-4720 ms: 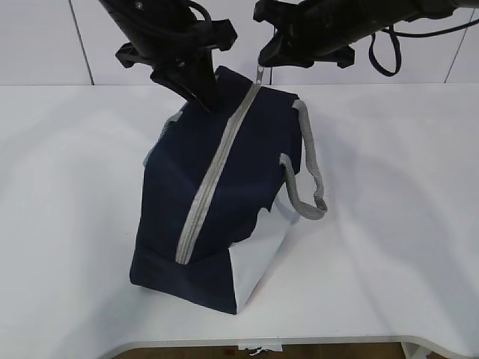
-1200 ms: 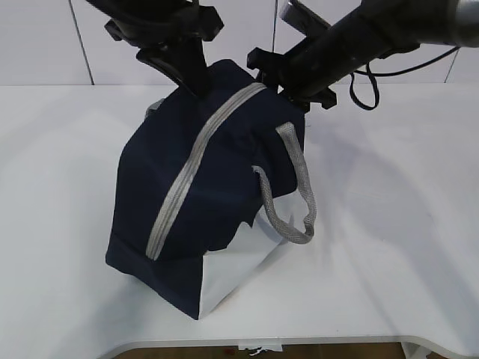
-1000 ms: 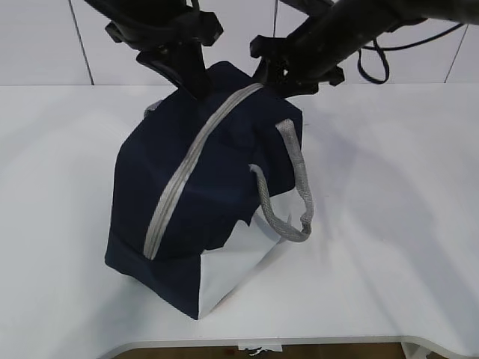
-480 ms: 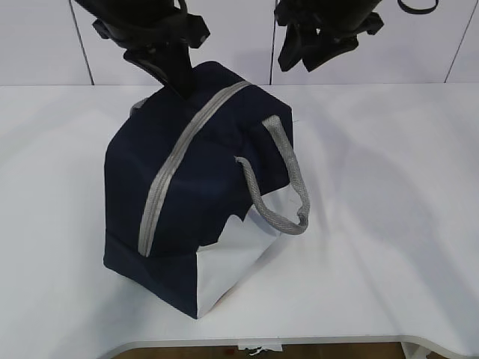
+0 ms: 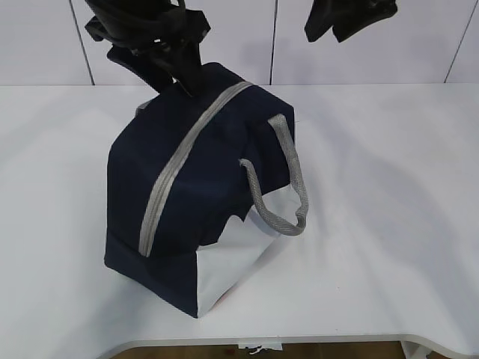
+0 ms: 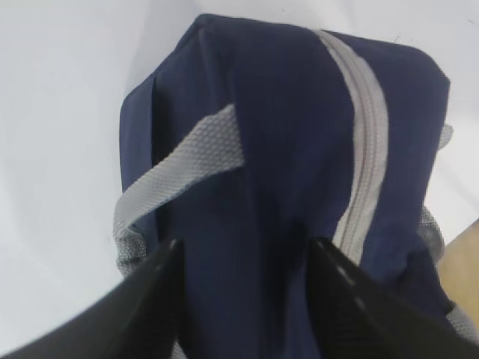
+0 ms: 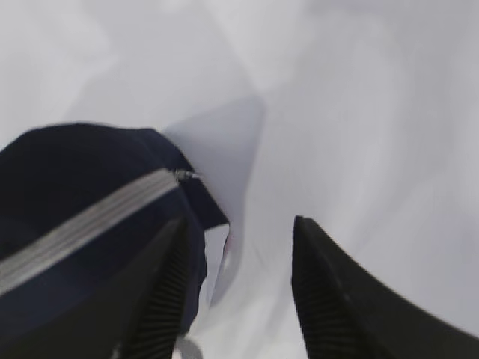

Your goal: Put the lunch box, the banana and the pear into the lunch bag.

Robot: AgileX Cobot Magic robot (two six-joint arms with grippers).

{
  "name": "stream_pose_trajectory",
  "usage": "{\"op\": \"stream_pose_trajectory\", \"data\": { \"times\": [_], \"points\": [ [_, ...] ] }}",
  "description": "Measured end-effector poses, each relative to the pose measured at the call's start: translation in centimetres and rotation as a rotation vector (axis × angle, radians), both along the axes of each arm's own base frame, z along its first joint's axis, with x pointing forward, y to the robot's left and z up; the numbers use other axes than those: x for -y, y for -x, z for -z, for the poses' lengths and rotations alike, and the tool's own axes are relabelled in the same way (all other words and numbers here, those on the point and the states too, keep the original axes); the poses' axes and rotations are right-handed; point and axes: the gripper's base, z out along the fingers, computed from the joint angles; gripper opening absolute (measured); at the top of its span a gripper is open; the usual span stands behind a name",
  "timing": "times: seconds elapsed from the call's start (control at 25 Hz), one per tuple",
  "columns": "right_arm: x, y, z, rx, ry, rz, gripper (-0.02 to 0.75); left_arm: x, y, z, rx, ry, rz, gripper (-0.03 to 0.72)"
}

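A white table [image 5: 389, 224] carries a large boxy navy-blue fabric lunch bag [image 5: 202, 194], which is set left of the table's middle, nearer the front edge than the back, with one white end panel turned toward the front. Its grey zipper [image 5: 179, 161] is seen closed along the whole top, so the lunch box, banana and pear cannot be seen (presumably they are already inside). The fabric is judged soft and yielding, likely to sag and tip if lifted by a corner; the woven grey strap handles [image 5: 288, 183] are judged the firmest places to take hold. The left gripper [image 6: 243, 258] is held over the far top end of the bag, its jaws spread apart around the cloth with nothing pinched. The right gripper [image 7: 236, 262] is raised clear above the back of the table, its jaws apart and empty.
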Motion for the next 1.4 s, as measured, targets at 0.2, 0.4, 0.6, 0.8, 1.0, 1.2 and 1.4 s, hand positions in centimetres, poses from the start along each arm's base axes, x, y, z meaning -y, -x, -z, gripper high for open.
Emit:
{"op": "stream_pose_trajectory", "data": {
  "times": [0.2, 0.4, 0.6, 0.8, 1.0, 1.2, 1.4],
  "points": [
    [1.0, 3.6, -1.9, 0.008, 0.011, 0.005, 0.363, -0.5, 0.6, -1.1, 0.026, 0.002, -0.017, 0.449],
    [1.9, 7.0, -3.8, 0.036, 0.009, 0.008, 0.363, -2.8, 3.6, -3.5, 0.087, -0.034, -0.028, 0.452],
    [2.8, 10.4, -4.9, 0.050, 0.005, 0.008, 0.363, -5.6, 7.8, -5.3, 0.136, -0.072, -0.036, 0.454],
    [3.7, 14.1, -5.6, 0.071, 0.001, 0.006, 0.363, -8.3, 12.4, -6.5, 0.180, -0.071, -0.043, 0.454],
    [4.7, 17.8, -6.1, 0.102, 0.000, -0.004, 0.363, -11.0, 17.3, -8.1, 0.254, -0.037, -0.050, 0.454],
    [5.7, 22.0, -5.8, 0.137, 0.010, -0.029, 0.363, -13.9, 22.6, -8.2, 0.323, 0.000, -0.057, 0.454],
    [6.7, 26.0, -4.6, 0.169, 0.035, -0.075, 0.363, -16.5, 27.5, -8.1, 0.414, 0.052, -0.065, 0.454]
  ]
}}
